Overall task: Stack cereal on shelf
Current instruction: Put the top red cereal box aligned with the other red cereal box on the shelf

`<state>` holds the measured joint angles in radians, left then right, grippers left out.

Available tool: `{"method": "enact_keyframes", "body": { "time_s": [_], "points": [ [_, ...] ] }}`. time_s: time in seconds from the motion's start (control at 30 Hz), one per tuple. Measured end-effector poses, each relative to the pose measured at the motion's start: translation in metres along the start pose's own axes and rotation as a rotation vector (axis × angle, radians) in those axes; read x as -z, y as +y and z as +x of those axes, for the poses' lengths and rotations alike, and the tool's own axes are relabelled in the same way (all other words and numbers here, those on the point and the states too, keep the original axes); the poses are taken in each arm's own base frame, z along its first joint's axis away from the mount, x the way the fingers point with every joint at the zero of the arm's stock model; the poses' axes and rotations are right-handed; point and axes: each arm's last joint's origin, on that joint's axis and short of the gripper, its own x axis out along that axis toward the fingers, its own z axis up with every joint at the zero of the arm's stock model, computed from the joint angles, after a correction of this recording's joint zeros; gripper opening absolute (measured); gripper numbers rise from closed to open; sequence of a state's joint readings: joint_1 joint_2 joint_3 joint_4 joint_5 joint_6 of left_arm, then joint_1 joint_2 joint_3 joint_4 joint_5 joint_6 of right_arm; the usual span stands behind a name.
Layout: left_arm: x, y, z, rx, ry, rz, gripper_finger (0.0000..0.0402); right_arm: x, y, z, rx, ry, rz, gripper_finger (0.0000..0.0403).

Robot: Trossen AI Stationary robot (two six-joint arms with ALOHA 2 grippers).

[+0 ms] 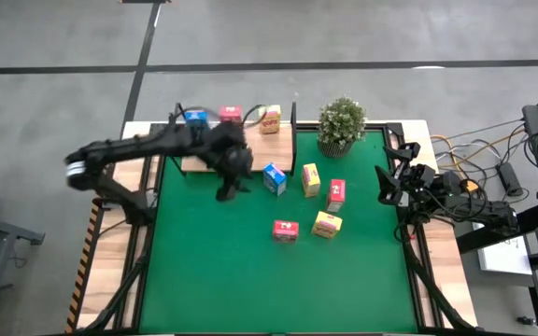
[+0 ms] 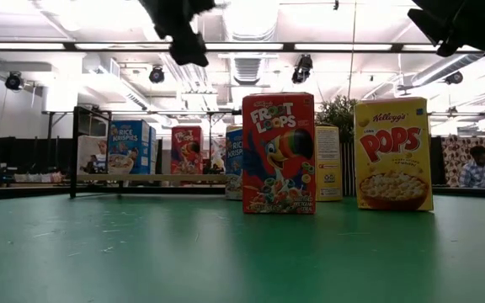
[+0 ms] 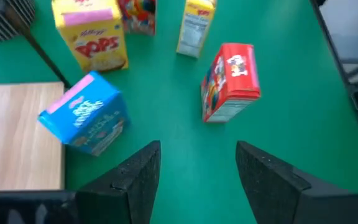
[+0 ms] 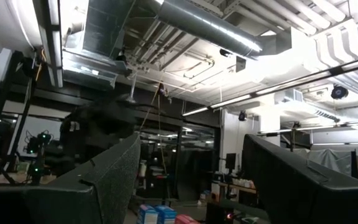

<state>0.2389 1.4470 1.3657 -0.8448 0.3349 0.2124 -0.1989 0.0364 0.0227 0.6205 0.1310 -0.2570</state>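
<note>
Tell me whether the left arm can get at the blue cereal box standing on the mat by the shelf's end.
Probably yes. The left gripper hangs open above the mat, with the blue cereal box just ahead and to one side, clear of the shelf; only bare mat lies between them.

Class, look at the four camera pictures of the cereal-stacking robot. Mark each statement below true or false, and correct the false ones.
1. The left end effector is open with nothing between its fingers. True.
2. All the cereal boxes are already on the shelf. False: five still lie on the green mat, including a blue box and a red box.
3. A potted plant stands at the mat's far edge. True.
4. The right end effector holds a yellow box. False: it is open, empty, at the table's right edge.
5. Three boxes stand on the shelf. True.
</note>
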Motion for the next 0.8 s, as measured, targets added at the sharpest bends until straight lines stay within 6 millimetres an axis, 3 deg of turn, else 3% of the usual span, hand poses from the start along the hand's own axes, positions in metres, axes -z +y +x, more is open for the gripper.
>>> {"method": "enact_keyframes", "body": {
  "time_s": [0.2, 0.4, 0.6, 0.8],
  "points": [
    [0.041, -0.039, 0.011, -0.137, -0.156, 0.045, 0.0192, -0.001, 0.0, 0.0, 0.001, -0.006, 0.06, 0.0274],
    [0.072, -0.05, 0.019, -0.123, -0.293, 0.059, 0.0192, -0.001, 0.0, 0.0, 0.002, -0.015, 0.192, 0.0274],
    [0.084, -0.048, 0.026, -0.142, -0.423, 0.112, 0.0192, 0.0, 0.0, 0.002, 0.0, -0.006, 0.312, 0.0274],
    [0.081, -0.048, 0.026, -0.165, -0.454, 0.198, 0.0192, 0.003, 0.002, 0.007, -0.001, 0.003, 0.394, 0.0274]
  ]
}}
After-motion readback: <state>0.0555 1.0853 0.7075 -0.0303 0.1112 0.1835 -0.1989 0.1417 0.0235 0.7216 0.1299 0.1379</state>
